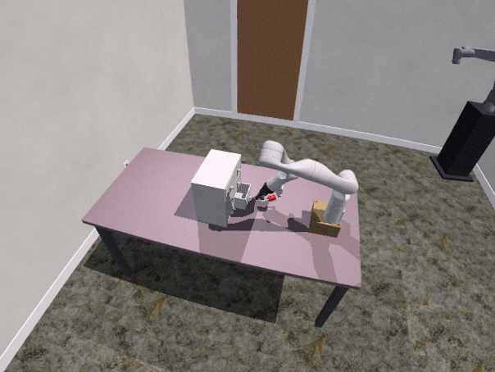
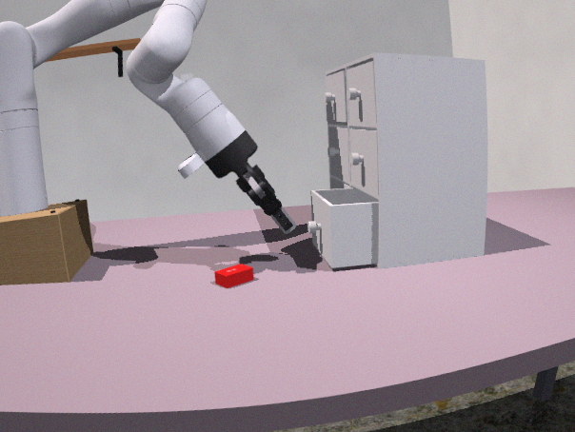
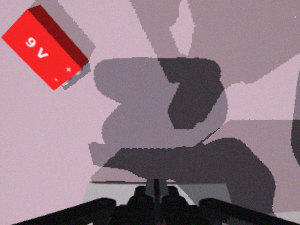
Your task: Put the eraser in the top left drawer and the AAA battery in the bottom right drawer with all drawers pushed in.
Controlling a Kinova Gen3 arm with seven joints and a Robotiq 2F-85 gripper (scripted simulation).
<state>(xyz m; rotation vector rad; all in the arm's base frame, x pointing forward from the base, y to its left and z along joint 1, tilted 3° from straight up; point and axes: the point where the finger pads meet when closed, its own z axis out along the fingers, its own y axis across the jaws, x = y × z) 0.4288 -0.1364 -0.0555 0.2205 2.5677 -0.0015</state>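
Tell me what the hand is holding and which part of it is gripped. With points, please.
Nothing is held: the black two-fingered hand (image 1: pixel 257 198) (image 2: pixel 288 230) (image 3: pixel 156 192) is shut, with nothing between its fingertips.

The top view looks steeply down from high above and to one side, far enough back to take in the whole table, the floor and a brown door; the exterior view stands much nearer, just above table height, looking across at the side of the chest. The wrist view looks past the gripper to the tabletop, closest of all; top and exterior share the chest and arm, while all three share the red 9 V block.
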